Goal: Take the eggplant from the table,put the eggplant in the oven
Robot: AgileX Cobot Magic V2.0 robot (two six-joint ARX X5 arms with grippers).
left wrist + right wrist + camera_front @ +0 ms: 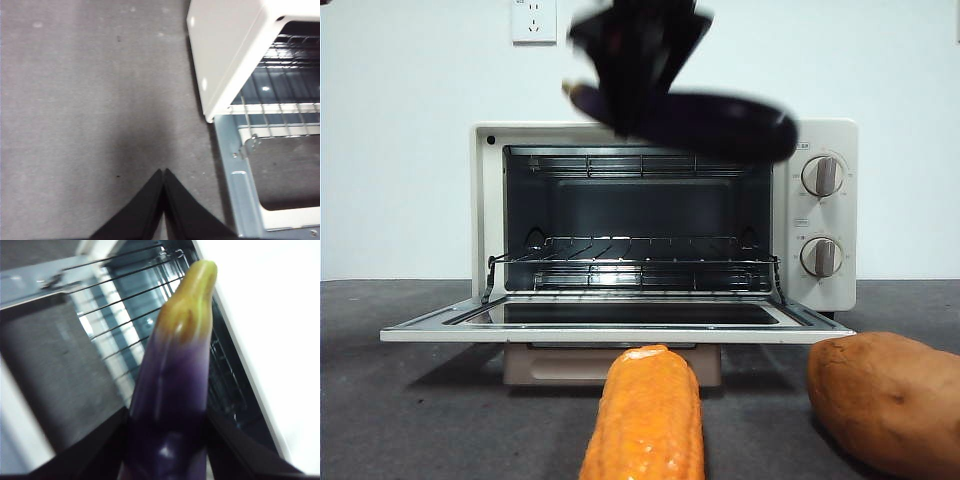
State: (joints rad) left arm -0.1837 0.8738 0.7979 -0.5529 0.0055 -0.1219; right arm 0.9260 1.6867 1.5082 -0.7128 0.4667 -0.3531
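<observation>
The dark-purple eggplant (720, 122) hangs roughly level in the air before the top edge of the cream-white oven (820, 215), whose door (620, 325) lies folded down and open. My right gripper (635, 75) comes from above and is shut on the eggplant (172, 405) near its left part; the greenish stem cap (192, 300) points to the left. My left gripper (164, 175) is shut on nothing, well above the grey table (75, 100) beside the oven's left wall (225, 55).
An orange corn cob (645, 415) lies on the table in front of the oven door. A brown sweet potato (890, 395) rests at the front right. A wire rack (635, 260) spans the oven cavity.
</observation>
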